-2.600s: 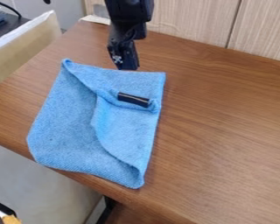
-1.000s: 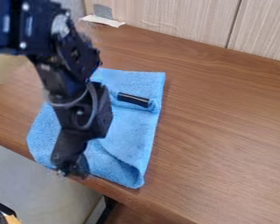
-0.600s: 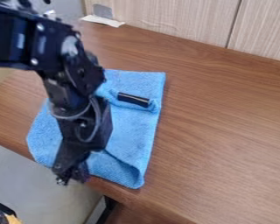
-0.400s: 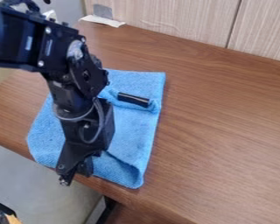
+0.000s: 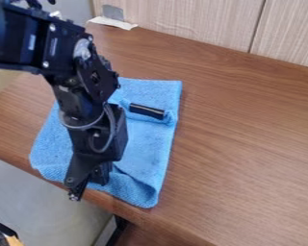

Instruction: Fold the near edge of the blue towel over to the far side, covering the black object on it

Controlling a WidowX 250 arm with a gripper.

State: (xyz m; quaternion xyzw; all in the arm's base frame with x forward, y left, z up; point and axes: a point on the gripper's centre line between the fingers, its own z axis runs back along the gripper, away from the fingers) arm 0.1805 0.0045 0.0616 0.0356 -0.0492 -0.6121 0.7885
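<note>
The black gripper (image 5: 88,187) hangs over the front edge of a blue cloth (image 5: 140,158), at the table's near left edge. Its fingers are closing, one farther left and lower than the other, and blue cloth shows behind the gap. Part of the cloth is folded over, and the arm covers much of its left half. A small black bar-shaped object (image 5: 147,111) lies on the cloth's upper right part, right of the arm. Whether the fingertips touch the cloth, I cannot tell.
The brown wooden table (image 5: 247,144) extends to the right. A light wood panel (image 5: 201,19) runs along its back, with a metal bracket and white strip (image 5: 113,22) at the back left. Below the front edge are a grey surface (image 5: 34,197) and a dark table leg.
The gripper has come from the cloth's far side to its front edge. Over the last second it has shifted slightly right, and its fingers are closing. The black bar-shaped object has stayed put.
</note>
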